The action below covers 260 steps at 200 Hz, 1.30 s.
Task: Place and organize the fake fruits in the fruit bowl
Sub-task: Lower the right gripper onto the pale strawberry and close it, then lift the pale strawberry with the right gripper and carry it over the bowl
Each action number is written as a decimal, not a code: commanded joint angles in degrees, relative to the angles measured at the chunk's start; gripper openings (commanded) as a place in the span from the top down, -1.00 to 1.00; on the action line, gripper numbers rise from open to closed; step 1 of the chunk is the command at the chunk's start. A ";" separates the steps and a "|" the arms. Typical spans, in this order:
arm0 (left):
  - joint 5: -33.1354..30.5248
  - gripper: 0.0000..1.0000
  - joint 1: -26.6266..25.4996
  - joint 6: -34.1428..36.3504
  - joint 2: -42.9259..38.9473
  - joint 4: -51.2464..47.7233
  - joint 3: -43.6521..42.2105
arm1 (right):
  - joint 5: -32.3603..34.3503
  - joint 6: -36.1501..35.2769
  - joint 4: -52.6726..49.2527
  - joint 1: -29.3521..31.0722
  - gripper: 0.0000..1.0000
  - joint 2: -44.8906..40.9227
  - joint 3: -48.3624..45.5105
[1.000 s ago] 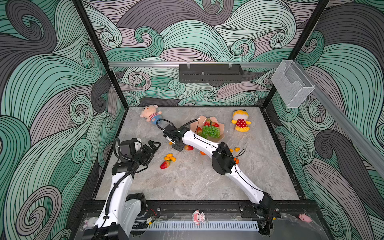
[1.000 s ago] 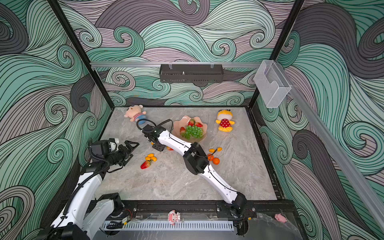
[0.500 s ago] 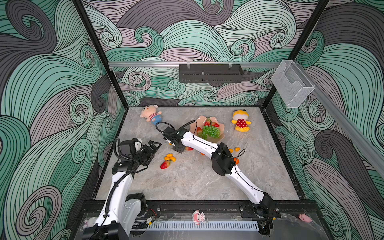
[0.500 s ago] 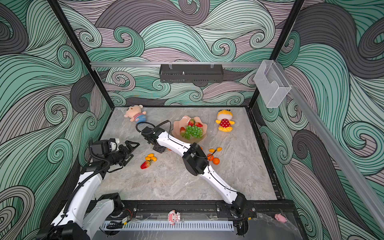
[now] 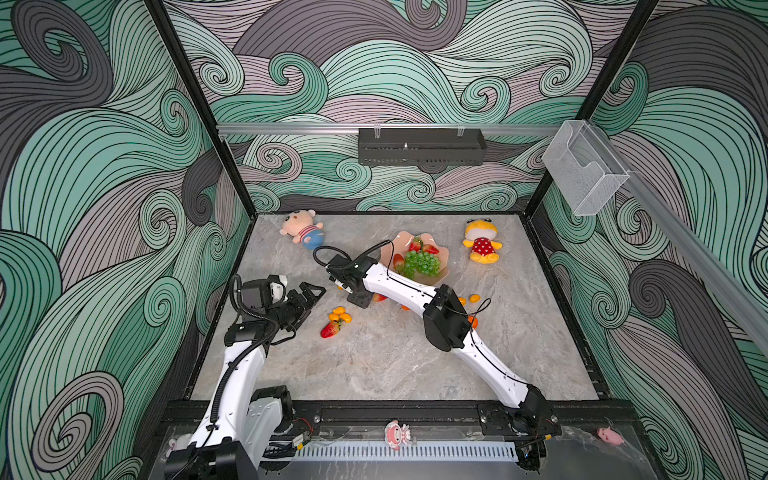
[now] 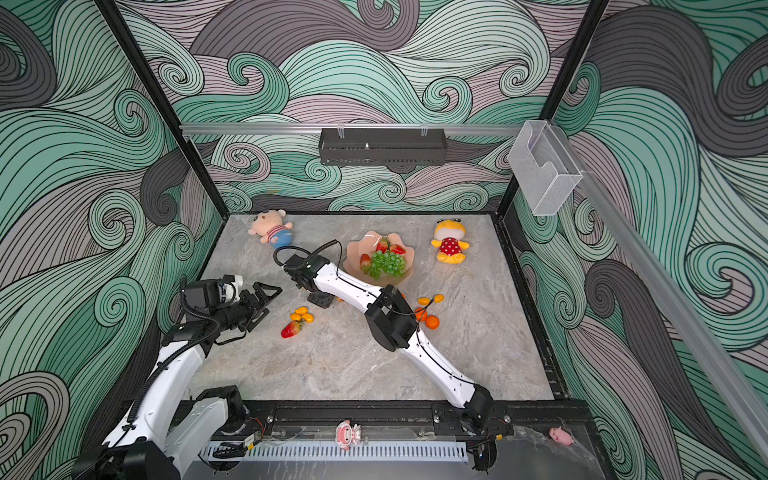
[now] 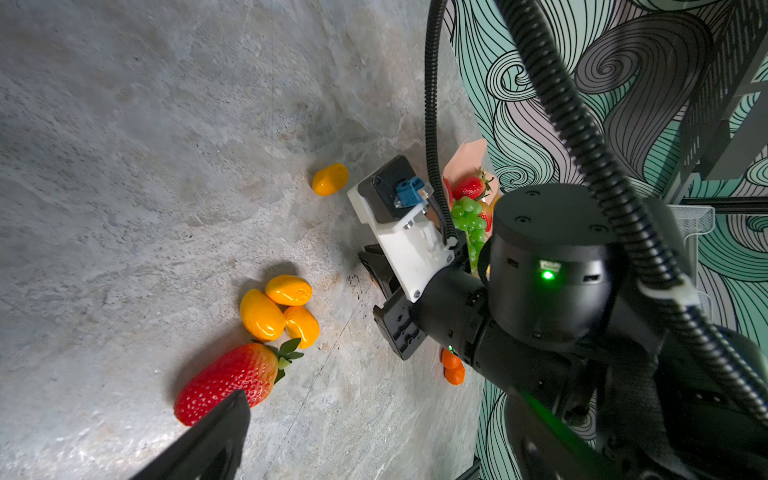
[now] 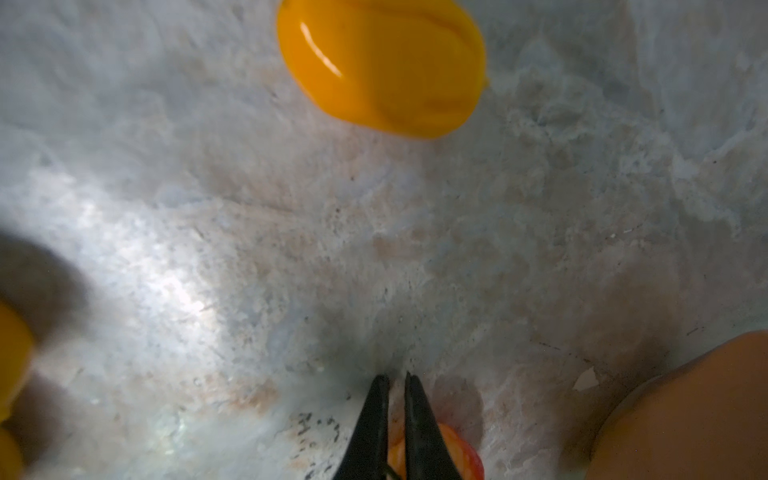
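The pink fruit bowl (image 5: 399, 243) (image 6: 409, 253) holds the green grape bunch (image 5: 422, 262) and strawberries (image 5: 430, 249). My right gripper (image 5: 359, 300) (image 8: 397, 376) points down at the table left of the bowl, shut to a thin slit. A strawberry (image 8: 457, 453) (image 5: 379, 297) lies right behind its fingers; whether its leaf is pinched I cannot tell. One kumquat (image 8: 380, 66) lies just beyond. My left gripper (image 5: 309, 297) (image 7: 374, 436) hangs open near three kumquats (image 7: 282, 307) and a loose strawberry (image 7: 226, 380). Tangerines (image 6: 432, 322) and kumquats (image 6: 424, 300) lie beside the right forearm.
Two plush dolls lie at the back: a pink one (image 5: 301, 232) on the left, a yellow red-dotted one (image 5: 482, 245) right of the bowl. The right arm stretches diagonally across the table. A black shelf (image 5: 422, 145) and a clear box (image 5: 582, 166) hang on the walls.
The right gripper's jaws have closed from partly open to a thin slit, and it has shifted slightly nearer and lower beside the strawberry. The left arm has moved slightly.
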 commanded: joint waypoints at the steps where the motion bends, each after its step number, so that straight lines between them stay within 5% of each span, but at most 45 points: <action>1: 0.64 -0.97 -0.77 1.87 -0.27 -1.65 3.11 | -1.15 2.25 -1.74 0.06 0.87 -5.51 -0.97; 66: -2.33 -0.97 -5.44 3.63 -2.45 -3.67 4.65 | -5.44 8.38 1.11 -1.51 1.00 -16.26 -9.88; 172: -10.07 -0.97 -22.37 2.28 7.28 2.42 10.13 | -12.07 18.73 13.59 -9.07 1.00 -37.04 -34.15; 260: -15.08 -0.97 -28.96 6.35 23.72 3.02 23.57 | -25.57 42.46 30.77 -25.01 1.00 -41.08 -42.05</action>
